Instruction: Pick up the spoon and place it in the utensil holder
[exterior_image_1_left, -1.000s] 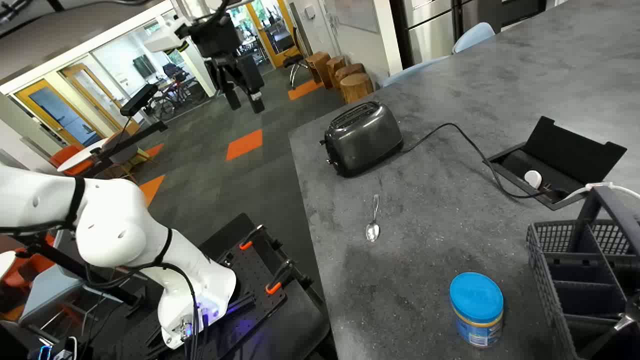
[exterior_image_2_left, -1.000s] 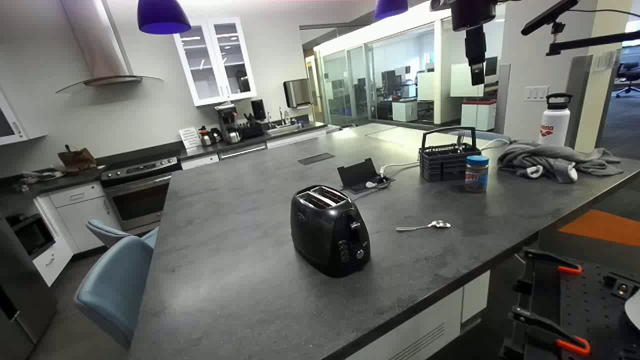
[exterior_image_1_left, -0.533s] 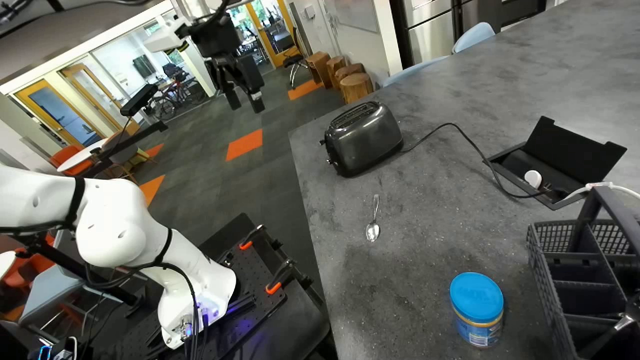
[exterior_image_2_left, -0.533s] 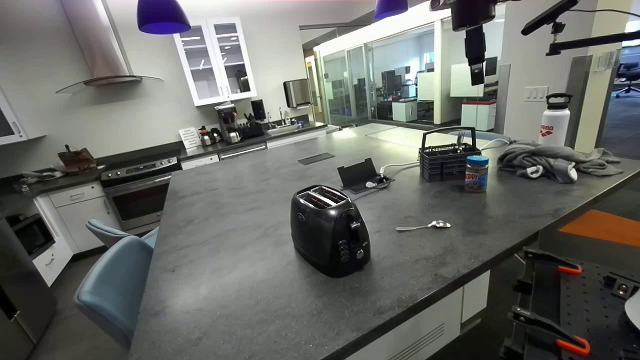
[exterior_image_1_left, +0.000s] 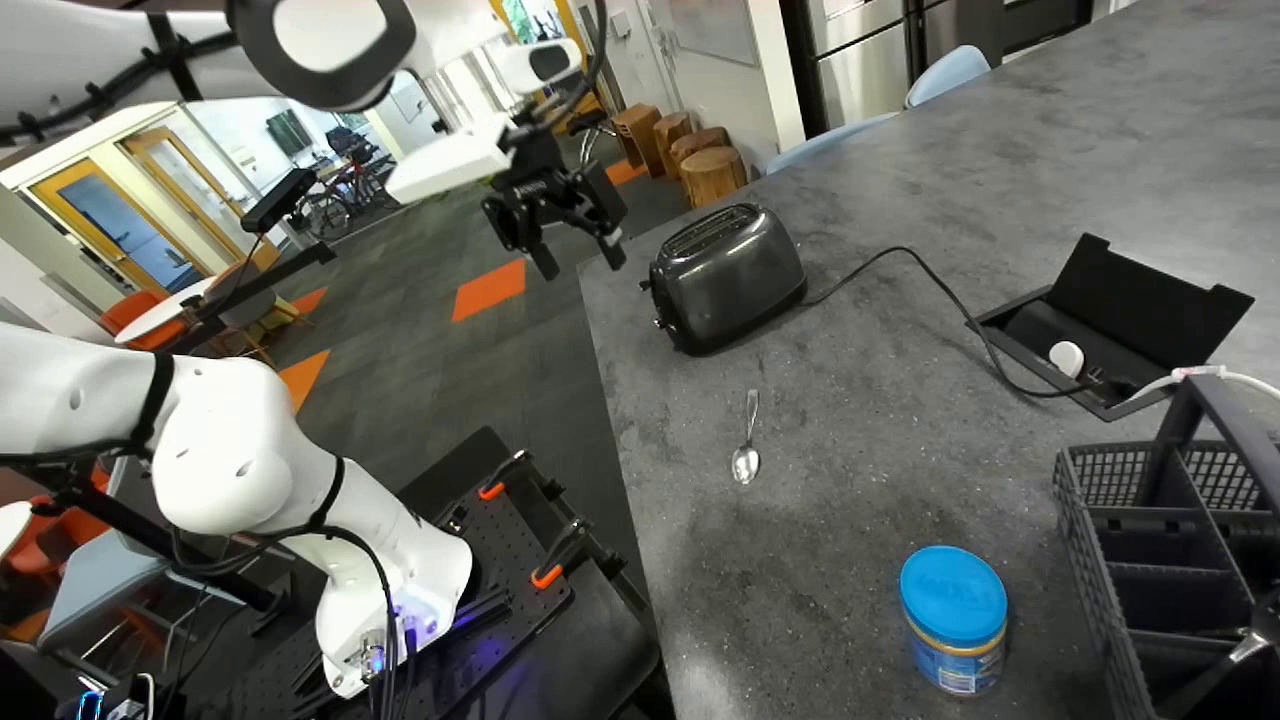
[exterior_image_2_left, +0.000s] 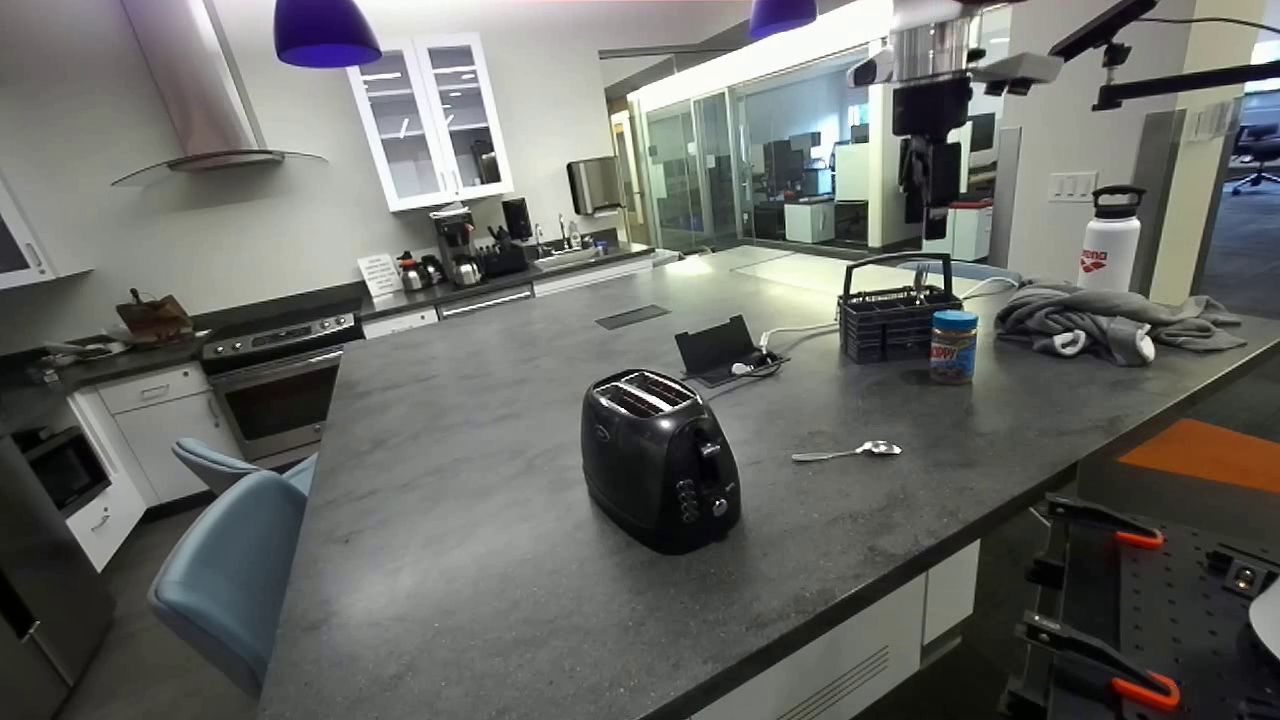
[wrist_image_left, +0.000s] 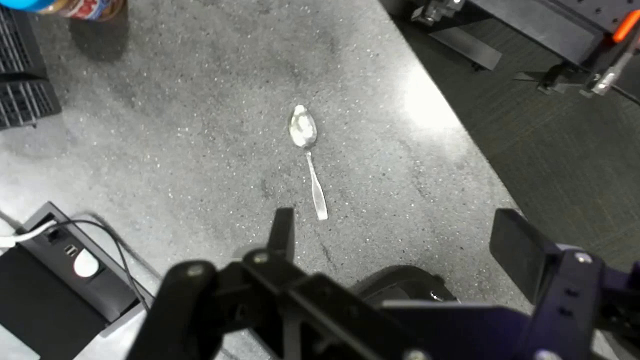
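In the wrist view, the spoon (wrist_image_left: 311, 165) lies on the worktop (wrist_image_left: 215, 165) near frame centre, up-frame of the widely parted, unladen fingers (wrist_image_left: 520, 252) in the lower half, its long axis nearly vertical and pointing down toward their gap.

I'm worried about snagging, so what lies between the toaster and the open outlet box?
A black cord runs from the toaster to the outlet box, seen in an exterior view.
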